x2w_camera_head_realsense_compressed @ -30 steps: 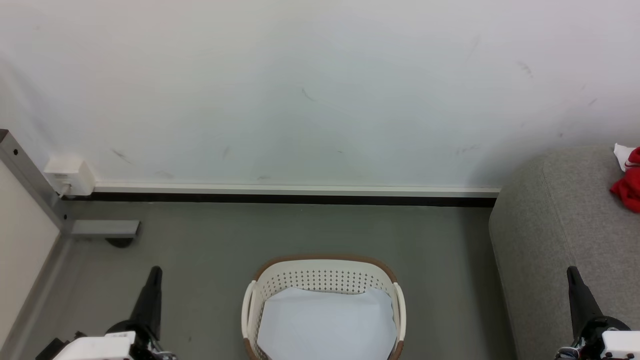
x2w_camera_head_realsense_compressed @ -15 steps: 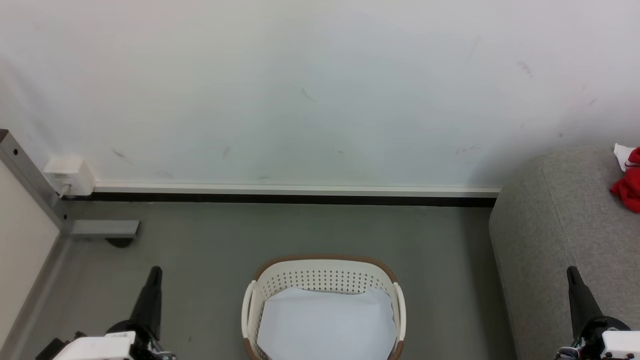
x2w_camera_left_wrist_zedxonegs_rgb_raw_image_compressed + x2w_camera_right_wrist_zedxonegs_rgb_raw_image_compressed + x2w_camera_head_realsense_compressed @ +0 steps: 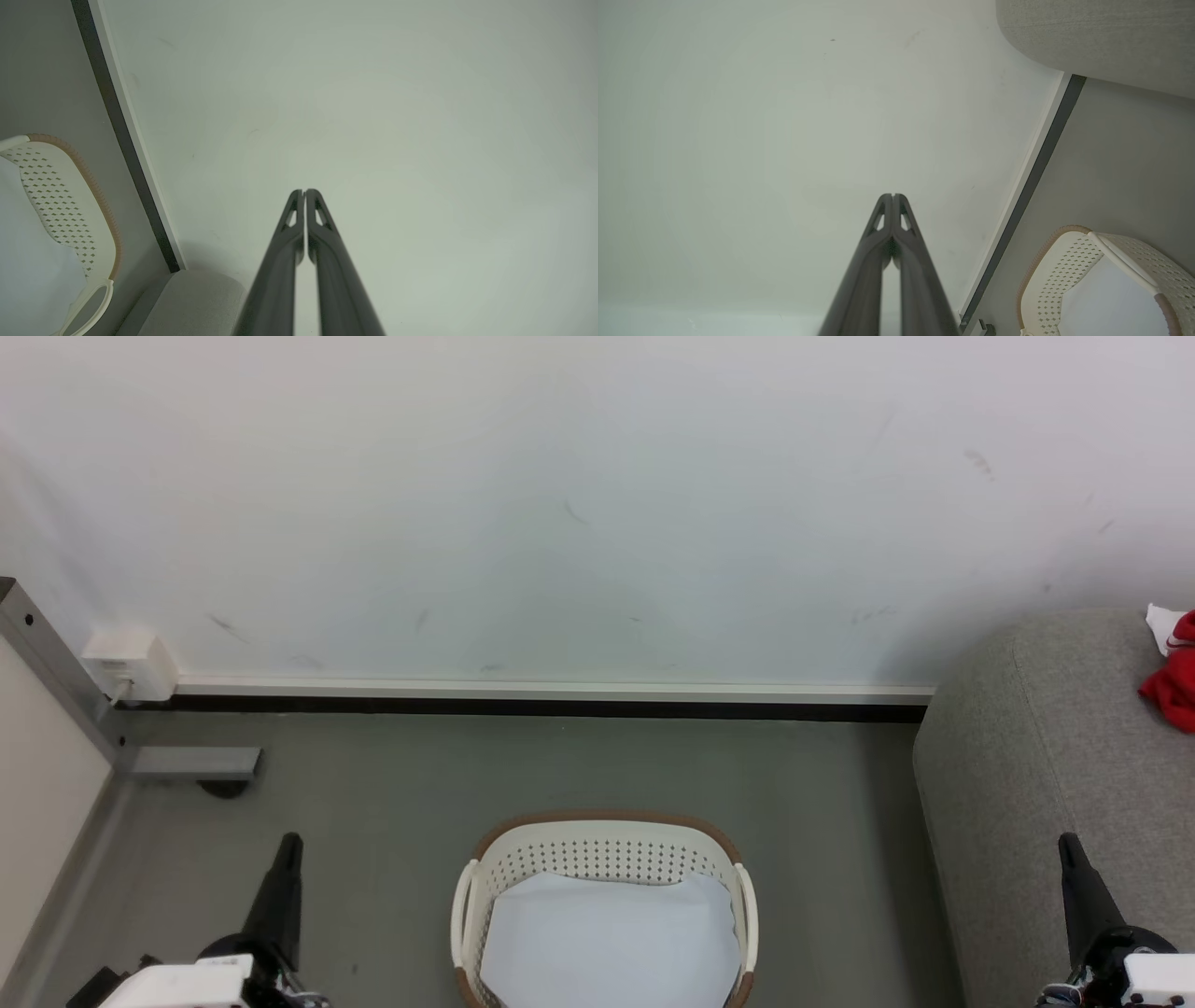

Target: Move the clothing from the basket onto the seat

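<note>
Red clothing (image 3: 1173,693), light grey seat (image 3: 1027,756), white perforated brown-rimmed basket (image 3: 597,855), plain white cloth (image 3: 607,943).

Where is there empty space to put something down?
The sofa is bare from its rounded end up to the red clothing. The floor is bare between the basket and the wall. Crowded: inside the basket, where a white cloth covers the bottom.
</note>
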### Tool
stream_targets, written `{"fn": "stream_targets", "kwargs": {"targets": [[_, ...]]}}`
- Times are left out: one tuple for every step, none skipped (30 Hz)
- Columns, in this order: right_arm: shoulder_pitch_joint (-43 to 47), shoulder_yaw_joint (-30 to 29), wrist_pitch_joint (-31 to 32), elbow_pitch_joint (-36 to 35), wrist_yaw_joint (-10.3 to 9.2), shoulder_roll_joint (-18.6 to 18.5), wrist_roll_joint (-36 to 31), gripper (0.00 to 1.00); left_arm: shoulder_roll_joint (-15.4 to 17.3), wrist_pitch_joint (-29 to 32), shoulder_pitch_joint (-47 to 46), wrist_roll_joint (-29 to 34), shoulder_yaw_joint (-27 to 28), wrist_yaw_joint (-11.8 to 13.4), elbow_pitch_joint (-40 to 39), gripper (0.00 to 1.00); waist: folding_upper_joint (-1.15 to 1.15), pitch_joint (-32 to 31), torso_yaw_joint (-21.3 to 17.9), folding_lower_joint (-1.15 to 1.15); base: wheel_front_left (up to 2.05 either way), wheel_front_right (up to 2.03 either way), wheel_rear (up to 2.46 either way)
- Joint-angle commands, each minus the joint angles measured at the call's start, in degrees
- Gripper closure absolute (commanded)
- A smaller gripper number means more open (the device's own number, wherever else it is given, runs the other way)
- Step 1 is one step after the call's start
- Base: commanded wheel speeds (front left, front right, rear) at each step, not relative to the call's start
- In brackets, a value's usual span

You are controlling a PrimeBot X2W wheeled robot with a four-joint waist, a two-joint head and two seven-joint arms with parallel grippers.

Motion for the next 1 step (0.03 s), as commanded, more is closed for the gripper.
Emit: {"fn": "stream_targets", "kwargs": {"targets": [[-0.78, -0.22, 0.15, -0.30, -0.12, -0.43, 0.13, 1.00, 0.14, 0.22, -0.43, -0.83, 0.10, -0.30, -0.20, 1.00, 0.00, 0.00, 0.00, 0.00, 0.00, 0.00, 0.00]]}}
